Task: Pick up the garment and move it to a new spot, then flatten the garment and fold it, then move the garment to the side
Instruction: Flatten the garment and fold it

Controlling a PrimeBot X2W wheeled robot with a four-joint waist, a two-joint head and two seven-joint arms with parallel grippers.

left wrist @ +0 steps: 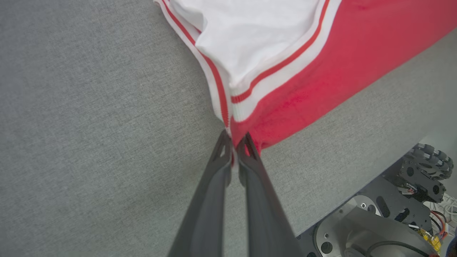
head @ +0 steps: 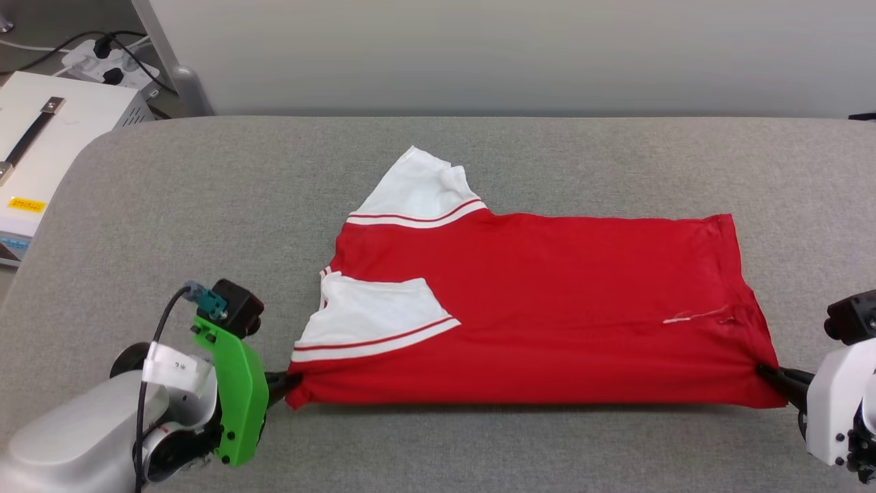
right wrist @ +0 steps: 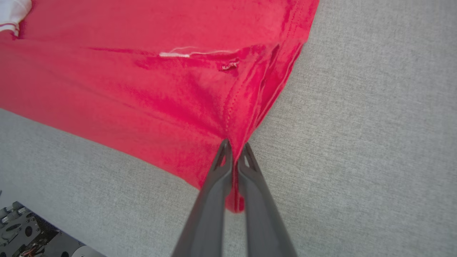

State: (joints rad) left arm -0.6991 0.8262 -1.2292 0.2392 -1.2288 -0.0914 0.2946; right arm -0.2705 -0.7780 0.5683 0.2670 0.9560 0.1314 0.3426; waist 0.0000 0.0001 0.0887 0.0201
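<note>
Grey fabric worktop (head: 171,205), with both grippers clamped on the near edge of the garment (head: 547,308). Left gripper (head: 291,385) is pinching the near left corner, just under the striped sleeve trim. Right gripper (head: 765,371) has the near right corner by the hem, fingers closed tight on the cloth. Shirt lies folded lengthwise and mostly flat, plain red side up. One white sleeve (head: 373,318) sits on top, the other sleeve (head: 417,188) sticks out toward the far side. Way back left there's a white box (head: 48,130) and a power strip (head: 109,61).
</note>
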